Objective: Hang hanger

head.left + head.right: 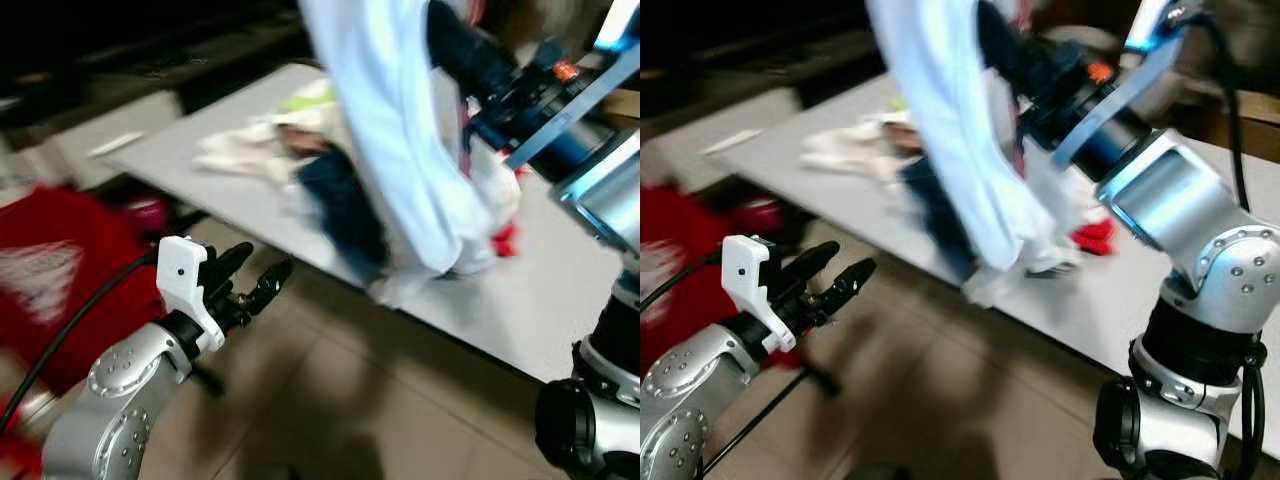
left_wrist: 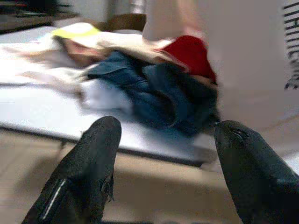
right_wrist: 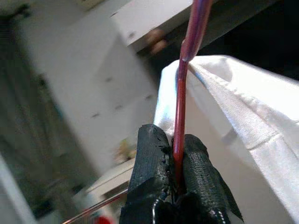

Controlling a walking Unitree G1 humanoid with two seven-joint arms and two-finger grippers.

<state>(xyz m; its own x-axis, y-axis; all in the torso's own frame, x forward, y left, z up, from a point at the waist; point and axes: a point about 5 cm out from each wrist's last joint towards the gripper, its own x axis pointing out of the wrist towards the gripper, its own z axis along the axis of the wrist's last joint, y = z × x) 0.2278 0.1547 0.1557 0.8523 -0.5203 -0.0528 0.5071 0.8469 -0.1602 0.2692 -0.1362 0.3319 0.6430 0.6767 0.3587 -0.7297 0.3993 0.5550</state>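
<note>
The right gripper (image 3: pixel 176 175) was clamped on the thin red hanger (image 3: pixel 182 88), which was raised above the white table (image 1: pixel 560 300) with a white garment (image 1: pixel 390 130) draped from it. The left gripper (image 1: pixel 255 280) hung low beside the table's near edge, its fingers apart and holding nothing. A heap of clothes (image 2: pixel 154 88), with dark blue denim among them, lay on the table.

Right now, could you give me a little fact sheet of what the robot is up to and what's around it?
right tool: shut on a red hanger
on the hanger: white garment, hanging over the table
left tool: open, held low in front of the table edge
table: grey, carrying a clothes pile
view: blurred
</note>
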